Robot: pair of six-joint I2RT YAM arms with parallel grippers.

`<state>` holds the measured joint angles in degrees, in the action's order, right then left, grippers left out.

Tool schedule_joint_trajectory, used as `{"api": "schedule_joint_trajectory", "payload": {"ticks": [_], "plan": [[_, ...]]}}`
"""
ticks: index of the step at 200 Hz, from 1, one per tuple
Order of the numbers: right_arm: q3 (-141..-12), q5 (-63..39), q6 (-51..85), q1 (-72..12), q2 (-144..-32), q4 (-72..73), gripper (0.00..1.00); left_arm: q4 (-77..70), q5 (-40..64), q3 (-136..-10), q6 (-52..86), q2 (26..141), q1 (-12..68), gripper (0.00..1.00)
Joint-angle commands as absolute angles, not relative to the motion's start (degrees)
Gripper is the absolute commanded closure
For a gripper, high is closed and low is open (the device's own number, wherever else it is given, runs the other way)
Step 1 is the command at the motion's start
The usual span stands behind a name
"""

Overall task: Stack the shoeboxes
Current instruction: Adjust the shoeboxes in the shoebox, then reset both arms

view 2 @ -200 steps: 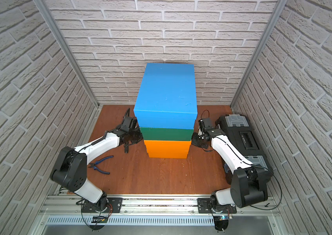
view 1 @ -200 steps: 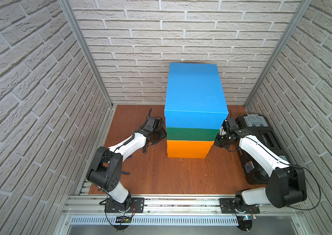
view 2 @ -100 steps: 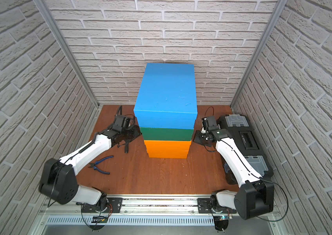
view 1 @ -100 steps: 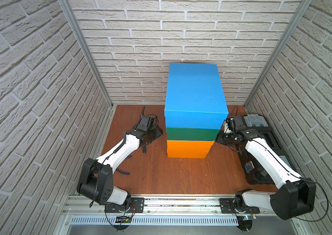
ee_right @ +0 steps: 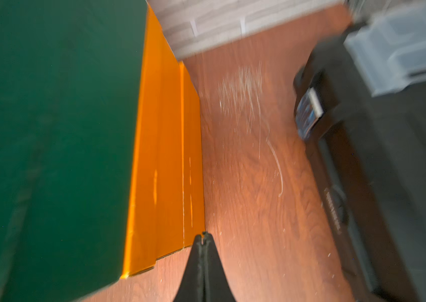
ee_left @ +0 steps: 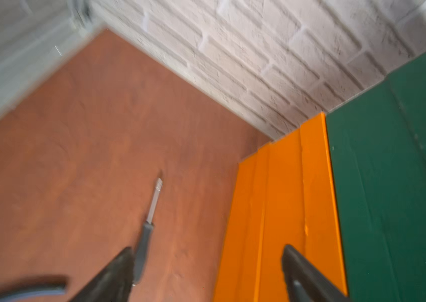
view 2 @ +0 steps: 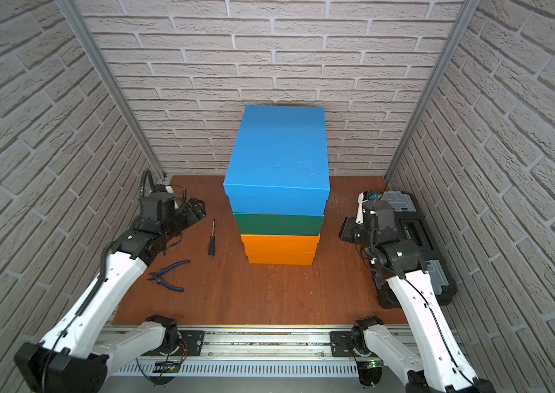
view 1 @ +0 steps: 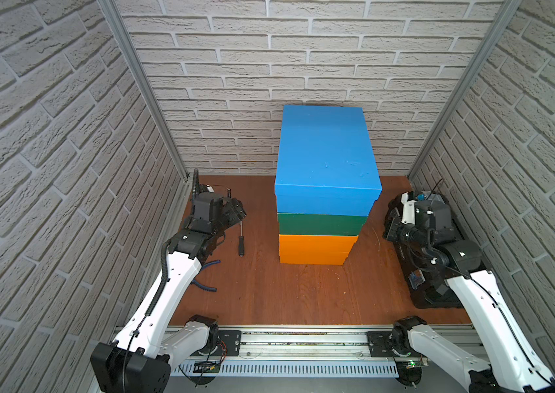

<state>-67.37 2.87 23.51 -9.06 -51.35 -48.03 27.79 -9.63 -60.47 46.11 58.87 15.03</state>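
We see the shoeboxes standing in one stack at the centre of the frame in both top views: the blue shoebox on top, the green shoebox under it, the orange shoeboxes resting on the wooden table. At centre left the left gripper hangs with fingers spread wide, clear of the boxes, a screwdriver lying between them. At centre right the right gripper, fingers pressed together, sits beside a black toolbox
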Motion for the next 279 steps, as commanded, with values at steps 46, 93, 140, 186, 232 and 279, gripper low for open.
{"api": "schedule_joint_trajectory", "payload": {"ticks": [46, 93, 140, 186, 232, 279], "plan": [[-65.27, 4.94, 12.31, -9.20, -44.57, -38.82, 0.55, 21.80, -23.73, -56.32, 38.76, 52.99, 14.22, 0.02], [-58.84, 2.65, 8.33, -9.14, -40.98, -28.61, 0.00, 0.50, -31.46, -41.56, 36.37, 45.47, 14.22, 0.02], [-55.29, 2.73, 5.04, -9.14, -41.95, -20.89, 0.00, -20.72, -25.32, -27.42, 18.04, 44.92, 14.24, 0.02], [-60.76, 10.75, -3.03, -9.14, -52.06, -18.57, 0.00, -18.74, -17.04, -27.70, 8.46, 49.75, 14.22, 0.02], [-61.23, 10.36, -1.77, -9.01, -61.80, -19.45, 0.00, -27.59, -18.96, -21.56, 2.57, 51.25, 14.03, 0.02], [-45.33, 11.11, -0.17, -8.61, -57.38, 1.65, 0.00, -31.32, -20.61, -19.19, 3.37, 57.13, 11.23, 0.02]]}}
